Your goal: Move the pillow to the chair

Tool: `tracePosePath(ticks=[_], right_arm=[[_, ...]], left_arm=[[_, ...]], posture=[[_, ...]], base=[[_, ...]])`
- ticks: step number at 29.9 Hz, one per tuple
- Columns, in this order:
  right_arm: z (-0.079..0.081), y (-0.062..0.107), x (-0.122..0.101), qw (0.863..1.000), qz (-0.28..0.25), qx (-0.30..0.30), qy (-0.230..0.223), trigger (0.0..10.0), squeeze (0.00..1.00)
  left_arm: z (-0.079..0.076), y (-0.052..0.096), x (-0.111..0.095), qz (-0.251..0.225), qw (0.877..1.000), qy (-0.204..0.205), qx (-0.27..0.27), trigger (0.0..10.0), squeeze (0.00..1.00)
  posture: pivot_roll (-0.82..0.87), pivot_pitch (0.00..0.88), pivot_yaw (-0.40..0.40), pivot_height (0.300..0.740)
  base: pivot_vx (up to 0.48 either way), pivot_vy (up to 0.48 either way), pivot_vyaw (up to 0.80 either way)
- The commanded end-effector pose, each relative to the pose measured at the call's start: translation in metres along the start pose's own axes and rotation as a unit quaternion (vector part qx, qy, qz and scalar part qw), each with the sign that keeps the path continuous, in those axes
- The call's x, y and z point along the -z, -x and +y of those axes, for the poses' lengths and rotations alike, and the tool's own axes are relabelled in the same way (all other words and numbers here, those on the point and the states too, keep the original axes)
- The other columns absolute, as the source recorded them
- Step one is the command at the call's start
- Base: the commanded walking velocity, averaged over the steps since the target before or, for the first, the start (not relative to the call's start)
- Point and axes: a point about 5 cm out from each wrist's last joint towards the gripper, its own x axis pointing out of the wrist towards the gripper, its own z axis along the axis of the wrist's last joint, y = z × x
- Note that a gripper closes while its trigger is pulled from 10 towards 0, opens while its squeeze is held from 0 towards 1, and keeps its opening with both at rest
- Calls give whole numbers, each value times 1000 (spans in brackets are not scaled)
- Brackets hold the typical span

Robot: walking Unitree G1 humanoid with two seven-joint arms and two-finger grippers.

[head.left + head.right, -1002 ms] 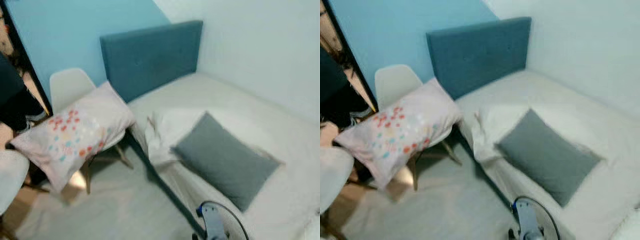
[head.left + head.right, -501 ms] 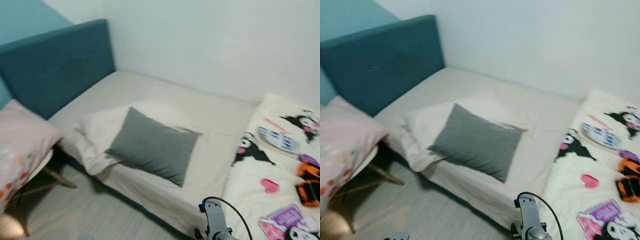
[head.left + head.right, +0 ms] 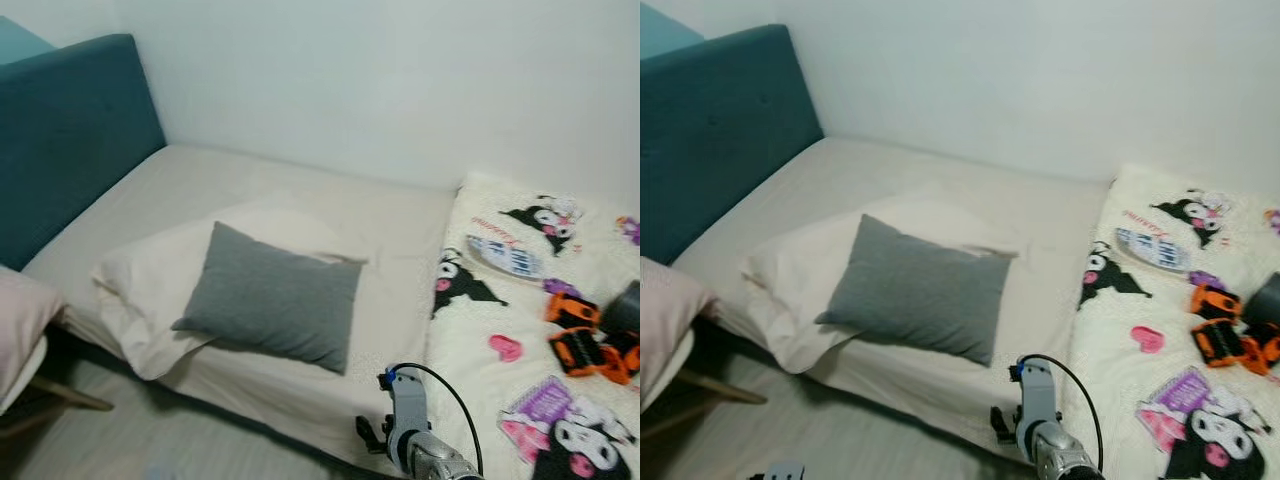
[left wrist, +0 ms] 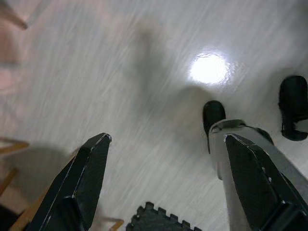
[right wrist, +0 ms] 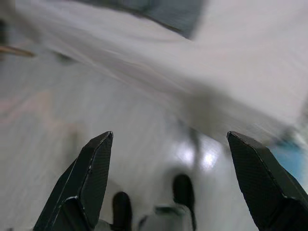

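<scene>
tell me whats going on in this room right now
The robot stands beside a bed, and neither hand holds anything. The left hand and the right hand both hang open over the pale floor. A pinkish pillow already lies on the chair at the far left. A grey pillow lies on a white one on the bed.

Place: home bedroom.
Evidence: bed (image 3: 290,200) w/ teal headboard (image 3: 60,130), grey pillow (image 3: 270,297), cartoon-print blanket (image 3: 530,330), pale wood-look floor (image 3: 820,430).
</scene>
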Motion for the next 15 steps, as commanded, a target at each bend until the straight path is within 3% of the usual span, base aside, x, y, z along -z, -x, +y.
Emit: tracePosePath(ticks=[1, 11, 15], right_arm=[[1, -1, -9, 1000, -18, -7, 5, 10000, 0], [2, -2, -21, 999, -46, -15, -18, 10000, 0], [1, -2, -22, 998, -47, -13, -30, 10000, 0]], left_arm=[[4, 0, 3, 7, 1000, 6, -7, 10000, 0], [3, 0, 5, 10, 1000, 4, -5, 10000, 0], [3, 1, 6, 11, 1000, 6, -5, 10000, 0]], posture=[[-131, 6, 41, 740], [-131, 10, 46, 740], [-130, 12, 47, 740]], base=[[480, 0, 0], [466, 0, 0], [301, 0, -781]])
